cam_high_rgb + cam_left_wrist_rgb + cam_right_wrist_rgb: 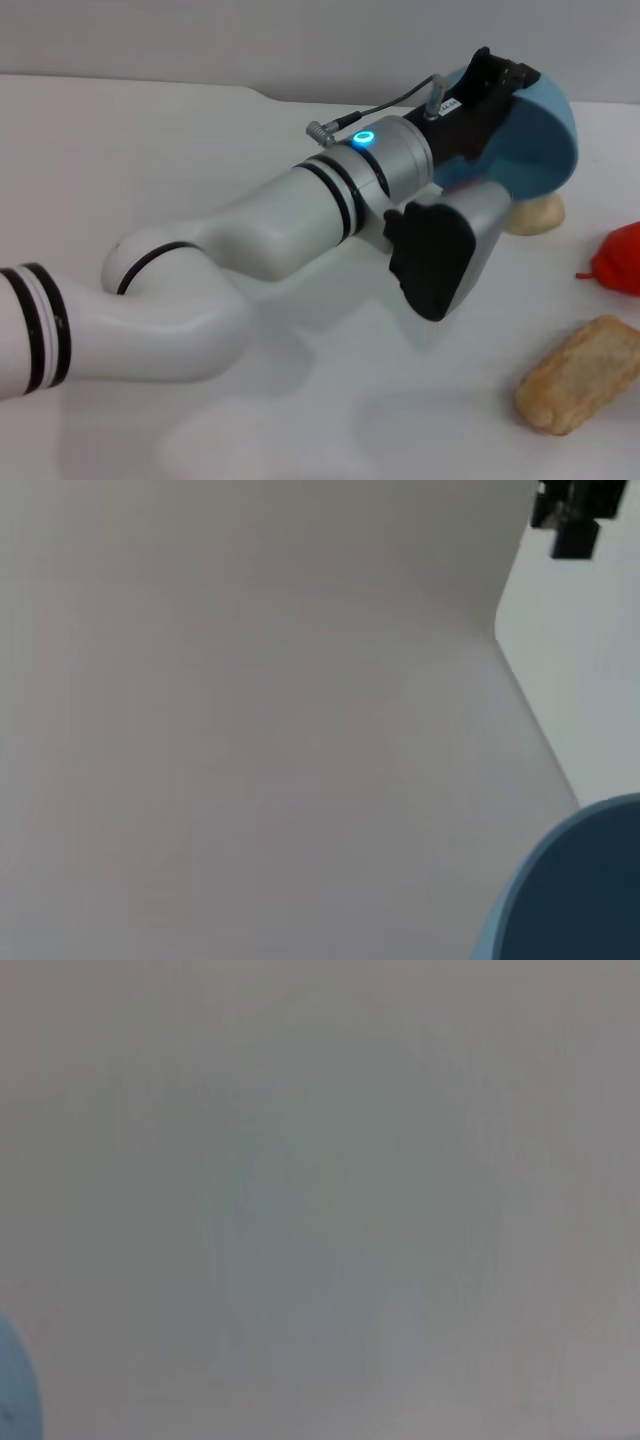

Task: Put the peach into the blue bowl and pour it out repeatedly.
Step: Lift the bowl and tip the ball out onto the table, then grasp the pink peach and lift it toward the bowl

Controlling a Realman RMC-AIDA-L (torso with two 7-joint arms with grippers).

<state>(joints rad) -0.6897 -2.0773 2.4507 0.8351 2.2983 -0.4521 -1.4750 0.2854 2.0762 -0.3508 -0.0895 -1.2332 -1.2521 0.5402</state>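
The left tool [497,72] is clamped on the bowl [535,140], tipped steeply above the worktop's [150,170] far right part, so a pour looks under way. The peach is not visible. The right tool is out of view.

Blue bowl [540,140] tipped, lifted off table

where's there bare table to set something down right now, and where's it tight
The widest bare stretch of the white table is the robot's left half, behind the left arm. A smaller patch lies near the front edge, between that arm and the bread-like loaf. It is tight on the right, where the left gripper holds the tipped blue bowl above a beige lump, beside a red item.
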